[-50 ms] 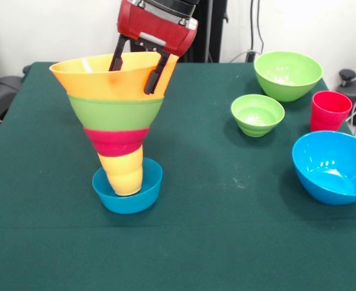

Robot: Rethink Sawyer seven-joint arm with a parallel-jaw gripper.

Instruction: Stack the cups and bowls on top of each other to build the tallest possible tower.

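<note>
A small blue bowl sits on the green table, on the left and fairly near. Inside it stands a yellow ribbed cup. On the cup sits a small red bowl, then a big green bowl, and on the very top a very wide orange bowl. Together they make the tower, which gets wider as it goes up and leans a little to the left. The red and black gripper comes down from above at the top of the tower. One black finger is inside the orange bowl and the other is outside its right rim, so the rim sits between them. The two fingers are spread apart, and I cannot tell if they are really pinching the rim. Off to the right, well away from the tower, are more things, all empty. A big green bowl is far back. A small green bowl is just in front of it, a bit to the left. A red cup stands near the right edge. A big blue bowl sits nearer, just in front of the red cup. Nothing lies between the tower and these bowls.
</note>
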